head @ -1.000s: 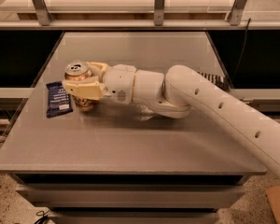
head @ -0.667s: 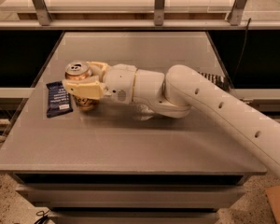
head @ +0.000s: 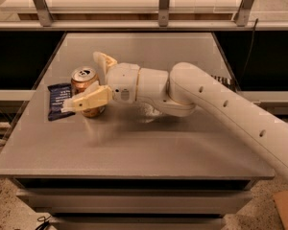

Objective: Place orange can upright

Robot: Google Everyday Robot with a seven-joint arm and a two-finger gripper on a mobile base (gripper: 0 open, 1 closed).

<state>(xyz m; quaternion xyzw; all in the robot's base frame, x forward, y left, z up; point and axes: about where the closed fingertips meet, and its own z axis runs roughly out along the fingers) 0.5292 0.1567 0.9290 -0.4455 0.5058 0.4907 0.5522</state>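
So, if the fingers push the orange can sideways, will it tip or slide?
Likely it tips: the can stands tall on a narrow base. Its shiny metal probably slips easily. The gripper straddles it, fingers open.

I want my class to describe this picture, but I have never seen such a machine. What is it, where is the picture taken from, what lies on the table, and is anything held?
The white jointed thing is a robot arm, reaching in from the right of the picture. At its tip is the end effector, a two-finger clamp that does the grasping. There is only one view, looking down on a grey table from its front; where the camera is fixed cannot be told. On the table stands an orange can, upright with its pull-tab top showing. Beside it, towards the left edge, lies a flat dark wrapper. The end effector straddles the can: one finger crosses in front of it, and the other sits behind it and looks spread away from it. So the can seems to stand on its own rather than being held, though the near finger may touch it.
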